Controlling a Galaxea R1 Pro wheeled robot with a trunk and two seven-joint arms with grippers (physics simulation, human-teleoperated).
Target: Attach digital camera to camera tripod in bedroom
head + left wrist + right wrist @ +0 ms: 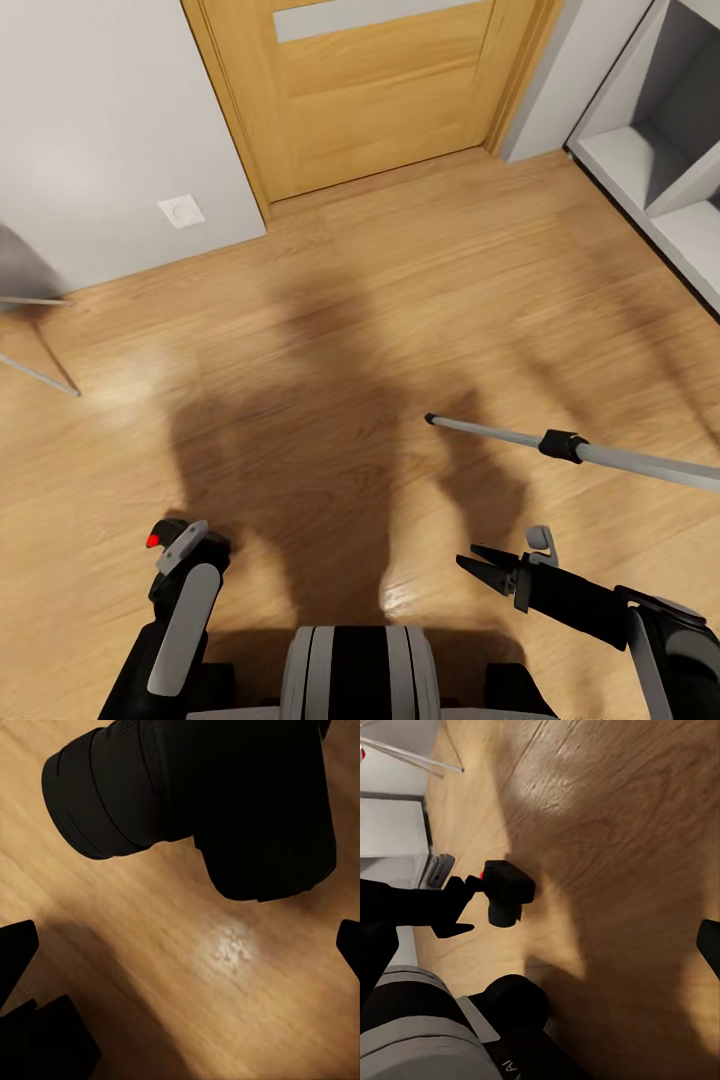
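The left gripper [170, 550] is clamped on the digital camera [165, 540], the right gripper [480, 567] fingers are apart, so it should carry gently toward the camera tripod [565, 446].

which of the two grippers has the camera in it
The left gripper: the small black boxy digital camera with the red dot sits at its tip. The right gripper has open fingers with only wood floor between them.

Left fingers [168, 555] grip the digital camera [170, 540]; a camera tripod [580, 450] leg crosses above the right gripper [480, 565]
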